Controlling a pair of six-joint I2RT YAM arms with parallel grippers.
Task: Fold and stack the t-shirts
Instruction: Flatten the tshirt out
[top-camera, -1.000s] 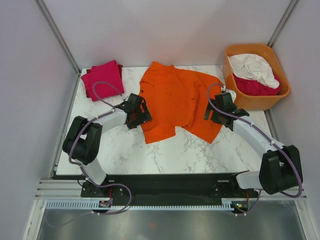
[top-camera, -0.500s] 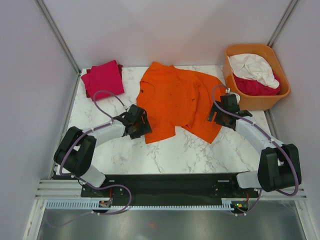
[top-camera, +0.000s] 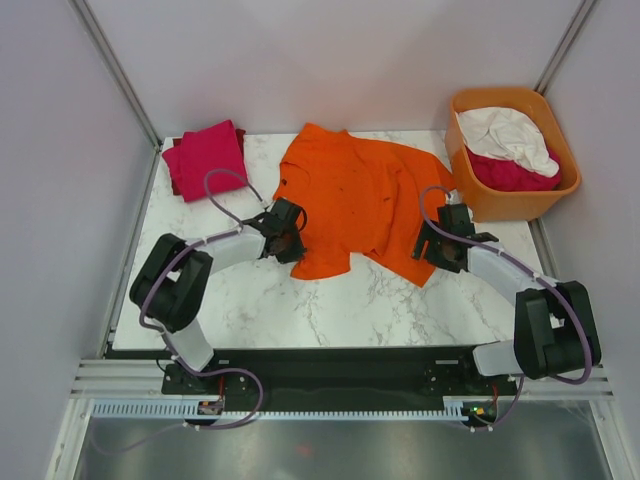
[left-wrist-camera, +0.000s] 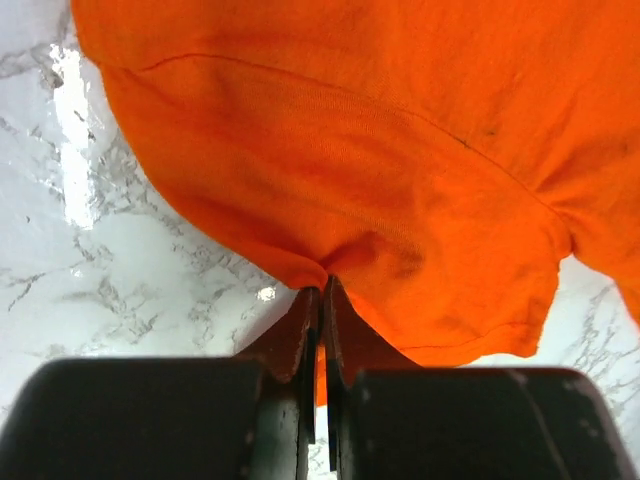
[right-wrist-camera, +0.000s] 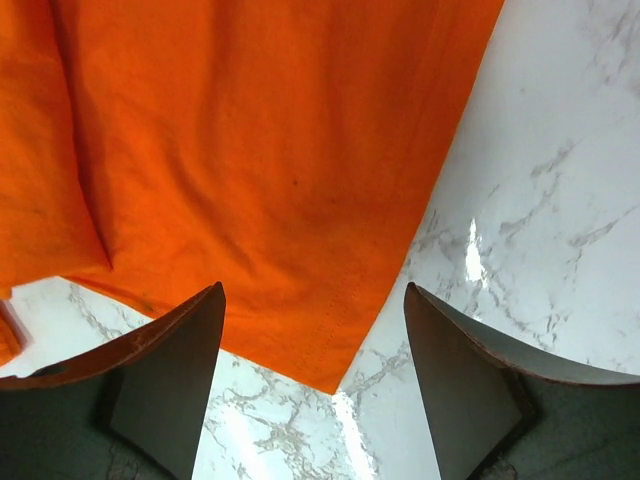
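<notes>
Left claw (left-wrist-camera: 322, 290) pinched shut on orange shirt (top-camera: 350, 195) hem, cloth spread just ahead; right claw (right-wrist-camera: 312, 292) wide over its other corner, gripping nothing. Soft, light, floppy, probably drags: take hem corners. Count: one orange, two folded shirts, pink on dark red, beyond left claw, one white shirt (top-camera: 505, 132), one crimson shirt (top-camera: 510, 175) in tub (top-camera: 515, 206) beyond right claw

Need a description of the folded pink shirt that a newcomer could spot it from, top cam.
On the marble table, look to the far left corner, left of the orange t-shirt. The magenta-pink t-shirt lies there, away from both arms. It is folded into a neat flat rectangle, while its orange neighbour lies spread open and rumpled.
</notes>
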